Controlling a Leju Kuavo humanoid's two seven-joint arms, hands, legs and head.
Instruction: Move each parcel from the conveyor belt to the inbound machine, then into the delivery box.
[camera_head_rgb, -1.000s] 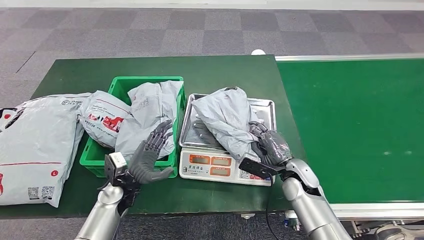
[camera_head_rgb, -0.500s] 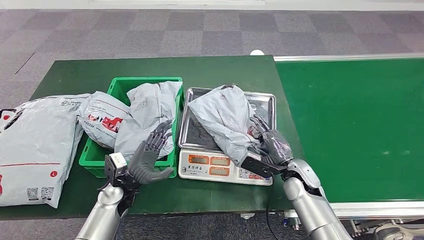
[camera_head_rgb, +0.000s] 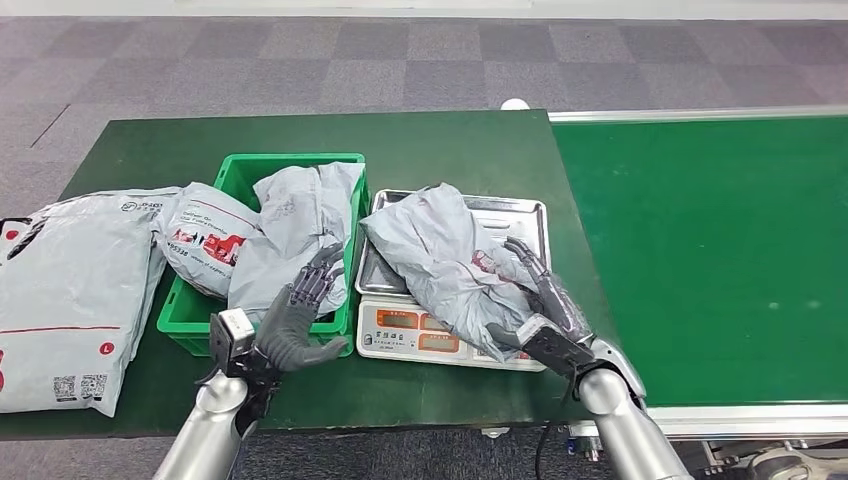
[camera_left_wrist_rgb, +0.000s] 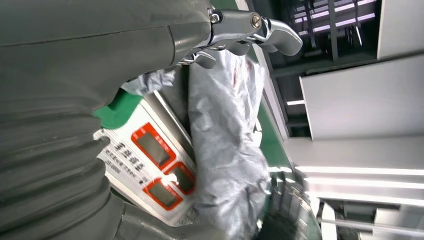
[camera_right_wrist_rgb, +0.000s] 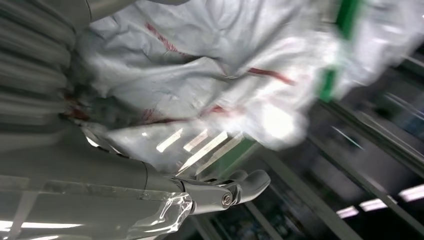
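A grey parcel (camera_head_rgb: 452, 262) is seen lying across the scale's steel tray (camera_head_rgb: 520, 215), overhanging the front. It is touched by the right hand (camera_head_rgb: 545, 310) — fingers extended, not clamped. The left hand (camera_head_rgb: 298, 315) is held spread, empty — before the green crate (camera_head_rgb: 190, 312).

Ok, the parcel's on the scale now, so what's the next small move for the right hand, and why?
Probably lift up and away from the grey parcel, leaving it on the scale. The right hand rests against the parcel's right side with fingers extended, the parcel overhangs the scale's front, and the left hand waits open by the crate.
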